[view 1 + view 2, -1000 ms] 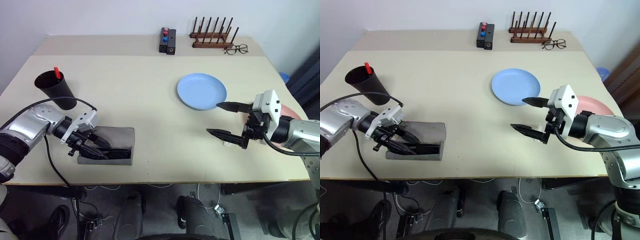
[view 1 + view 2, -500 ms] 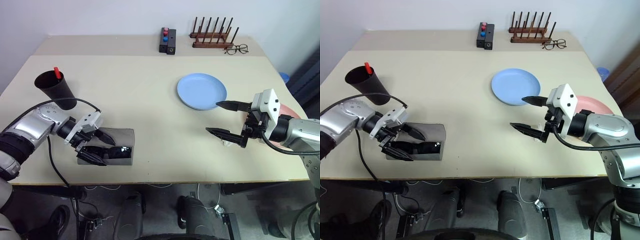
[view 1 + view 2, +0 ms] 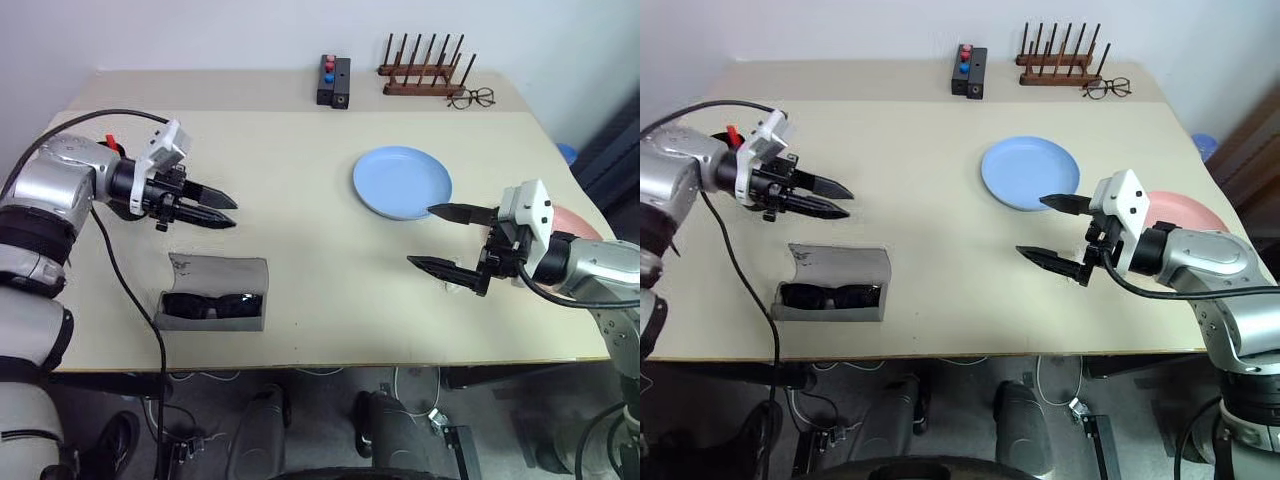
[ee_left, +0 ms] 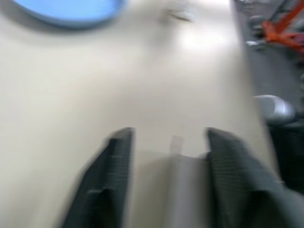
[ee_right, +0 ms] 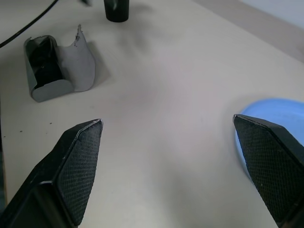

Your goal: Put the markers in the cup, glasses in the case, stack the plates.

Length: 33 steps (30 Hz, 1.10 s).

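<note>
The grey case [image 3: 218, 285] lies open near the table's front left, with the black glasses [image 3: 212, 304] inside it. My left gripper [image 3: 236, 214] hovers above the table behind the case, its fingers [image 4: 118, 161] a little apart and empty. That arm hides most of the dark cup [image 5: 116, 9]; the red-capped marker [image 3: 732, 131] pokes out of it. My right gripper [image 3: 420, 236] stands wide open and empty between the blue plate [image 3: 402, 182] and the pink plate [image 3: 1185, 208]. A small white bit [image 3: 453, 288] lies under its lower finger, too hidden to identify.
At the back stand a black box with red and blue buttons [image 3: 335, 80] and a wooden peg rack [image 3: 420, 72], with wire-framed spectacles [image 3: 472, 98] beside it. The pink plate sits close to the table's right edge.
My left gripper opened and left the glasses in the case, then rose and swung back toward the cup while its fingers narrowed. The right arm has not moved.
</note>
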### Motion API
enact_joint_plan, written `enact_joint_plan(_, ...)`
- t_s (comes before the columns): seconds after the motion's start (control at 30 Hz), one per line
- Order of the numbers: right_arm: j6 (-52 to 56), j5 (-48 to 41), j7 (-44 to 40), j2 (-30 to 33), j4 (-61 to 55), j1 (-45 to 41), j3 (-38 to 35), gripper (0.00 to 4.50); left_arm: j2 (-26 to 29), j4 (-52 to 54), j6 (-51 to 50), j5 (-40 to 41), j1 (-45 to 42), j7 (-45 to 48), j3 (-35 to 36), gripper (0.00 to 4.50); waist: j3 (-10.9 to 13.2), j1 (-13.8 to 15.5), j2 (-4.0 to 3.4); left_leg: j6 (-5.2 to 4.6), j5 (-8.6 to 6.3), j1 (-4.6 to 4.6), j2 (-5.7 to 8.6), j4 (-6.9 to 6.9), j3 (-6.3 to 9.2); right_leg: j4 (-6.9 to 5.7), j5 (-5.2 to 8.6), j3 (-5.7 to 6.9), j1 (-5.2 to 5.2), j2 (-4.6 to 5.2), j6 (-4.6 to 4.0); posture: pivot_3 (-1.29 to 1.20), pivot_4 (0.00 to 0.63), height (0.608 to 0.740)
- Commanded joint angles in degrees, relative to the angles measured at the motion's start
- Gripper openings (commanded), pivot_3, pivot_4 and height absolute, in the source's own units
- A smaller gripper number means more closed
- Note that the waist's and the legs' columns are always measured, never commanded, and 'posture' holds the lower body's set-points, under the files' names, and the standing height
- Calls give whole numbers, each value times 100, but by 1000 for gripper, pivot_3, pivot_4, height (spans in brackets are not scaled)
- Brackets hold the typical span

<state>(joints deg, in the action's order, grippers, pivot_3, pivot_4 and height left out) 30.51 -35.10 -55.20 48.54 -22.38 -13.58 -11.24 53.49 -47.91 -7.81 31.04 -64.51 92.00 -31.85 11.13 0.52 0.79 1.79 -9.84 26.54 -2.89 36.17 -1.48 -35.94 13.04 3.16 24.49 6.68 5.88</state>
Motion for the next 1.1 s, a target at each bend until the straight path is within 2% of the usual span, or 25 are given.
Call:
enact_joint_plan(0.03, -55, -176, -159, 25, -186, -10, -79, 4500, -213, -488, 578, -768, -91, -95, 506, 164, 0, 15, 1, 0, 0, -1, -1, -1, 0, -4, 0, 0, 1, -2, 0, 0, 150, 740)
enact_joint_plan(0.2, 184, -980, -320, -114, -475, 6, -332, 4500, -705, -990, 1320, -1577, 35, -694, 897, 74, 0, 39, 1, 0, 0, 2, -1, 5, 2, -6, 0, 0, -1, -1, 1, 0, 150, 740)
enact_joint_plan(0.47, 324, -1755, -269, -229, -754, 21, -493, 4500, -1072, -1247, 1604, -2200, 141, -627, 1389, 74, 3, 28, 6, 0, 0, 0, -1, 5, 2, -7, 0, 1, -2, -1, 1, 0, 150, 740)
enact_joint_plan(0.6, 285, -1845, -241, -266, -801, 52, -514, 4500, -1108, -1168, 1573, -2417, 296, -359, 1480, 74, 3, 24, 6, 0, 0, 0, -1, 5, 2, -7, -1, 0, -2, -1, 1, 0, 150, 740)
enact_joint_plan(0.8, 207, -1726, -186, -254, -759, 68, -448, 4500, -1007, -843, 1456, -2477, 603, 34, 1519, 74, 3, 30, 6, 0, 0, 0, -2, 5, 2, -8, -1, 1, -2, -1, 1, 0, 150, 740)
enact_joint_plan(1.1, 126, -1588, -137, -268, -663, 34, -375, 4500, -603, 14, 1032, -1907, 1049, 50, 1103, 74, 3, 25, 6, 0, 0, -1, -2, 5, 2, -8, 0, 0, -3, 0, 1, 0, 150, 740)
